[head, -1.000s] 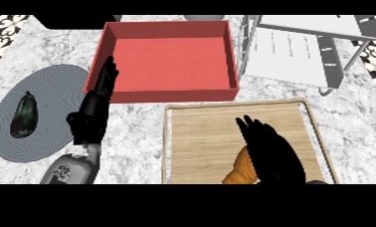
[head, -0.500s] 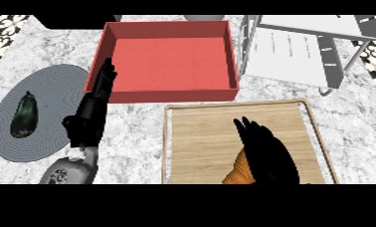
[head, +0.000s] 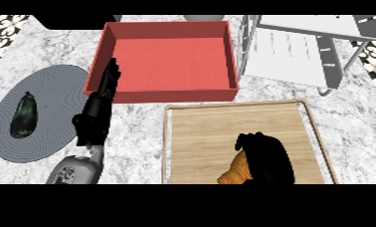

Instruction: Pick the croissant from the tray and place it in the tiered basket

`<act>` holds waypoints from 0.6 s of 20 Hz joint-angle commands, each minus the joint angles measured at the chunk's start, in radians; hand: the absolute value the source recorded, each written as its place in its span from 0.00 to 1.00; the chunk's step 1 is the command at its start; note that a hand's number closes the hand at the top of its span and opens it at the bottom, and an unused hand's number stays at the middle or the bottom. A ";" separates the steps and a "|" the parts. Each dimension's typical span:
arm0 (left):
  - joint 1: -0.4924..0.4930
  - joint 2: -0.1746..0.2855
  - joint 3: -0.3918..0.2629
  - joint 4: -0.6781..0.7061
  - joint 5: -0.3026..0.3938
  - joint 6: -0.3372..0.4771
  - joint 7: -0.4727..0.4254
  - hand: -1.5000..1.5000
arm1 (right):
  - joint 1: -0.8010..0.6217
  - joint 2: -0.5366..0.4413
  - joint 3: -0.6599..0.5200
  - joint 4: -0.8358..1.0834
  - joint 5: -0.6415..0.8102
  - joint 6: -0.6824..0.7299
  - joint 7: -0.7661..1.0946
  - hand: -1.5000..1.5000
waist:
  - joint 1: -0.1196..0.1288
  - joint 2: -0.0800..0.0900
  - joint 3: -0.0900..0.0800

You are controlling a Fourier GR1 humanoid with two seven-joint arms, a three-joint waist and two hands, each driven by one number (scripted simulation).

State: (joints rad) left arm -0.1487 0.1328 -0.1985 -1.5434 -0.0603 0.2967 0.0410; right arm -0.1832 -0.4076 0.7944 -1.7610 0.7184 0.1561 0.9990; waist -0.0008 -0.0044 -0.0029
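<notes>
The croissant (head: pixel 236 170) is golden-orange and lies on the wooden tray (head: pixel 209 126) near the view's lower edge. My right hand (head: pixel 266 159) covers most of it, with its fingers curled down over the pastry. The white tiered basket (head: pixel 294 52) stands at the upper right, beyond the tray. Left of the tray my left hand (head: pixel 95 111) rests open, its fingers pointing up along the left wall of the red bin.
A red rectangular bin (head: pixel 167 91) sits between the tray and the back of the counter. At the left a round grey mat (head: pixel 51 96) holds a dark eggplant (head: pixel 23 115). Marble counter shows around them.
My right hand's fingers, stretched flat over the tray before, have curled down onto the croissant. My left hand has hardly moved.
</notes>
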 commanded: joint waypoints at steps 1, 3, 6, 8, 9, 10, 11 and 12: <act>0.004 0.020 0.019 -0.031 0.001 -0.022 0.023 0.50 | 0.021 -0.031 0.040 0.036 0.138 -0.021 -0.027 1.00 | 0.001 0.003 0.003; 0.012 -0.043 -0.025 0.006 -0.034 0.013 -0.016 0.50 | -0.068 0.051 -0.013 0.151 0.129 0.031 -0.018 1.00 | 0.005 0.005 0.003; -0.010 -0.017 0.002 0.001 -0.001 -0.021 -0.005 0.50 | -0.211 0.164 -0.066 0.333 0.074 0.140 0.074 1.00 | 0.026 0.011 0.002; -0.003 -0.006 -0.002 -0.018 -0.005 -0.026 -0.002 0.50 | -0.294 0.187 -0.141 0.420 0.032 0.201 0.105 1.00 | 0.047 0.014 0.002; -0.021 -0.028 -0.025 0.001 -0.025 -0.015 -0.003 0.50 | -0.338 0.262 -0.124 0.465 0.048 0.209 0.148 1.00 | 0.044 0.015 0.002; 0.021 -0.020 -0.030 -0.038 -0.027 -0.014 0.003 0.50 | -0.337 0.249 -0.132 0.490 0.064 0.192 0.133 1.00 | 0.038 0.009 0.002; -0.005 -0.010 -0.002 -0.018 -0.007 -0.027 0.008 0.50 | -0.396 0.271 -0.166 0.515 0.053 0.216 0.140 1.00 | 0.034 0.011 0.002; -0.010 -0.004 0.005 -0.023 -0.012 -0.024 0.027 0.50 | -0.334 0.244 -0.123 0.547 0.118 0.127 0.098 1.00 | 0.025 0.009 0.003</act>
State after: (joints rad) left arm -0.1539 0.1199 -0.2042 -1.5561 -0.0724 0.2777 0.0464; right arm -0.4580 -0.1986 0.6856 -1.3959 0.7588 0.2938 1.0211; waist 0.0276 -0.0079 -0.0084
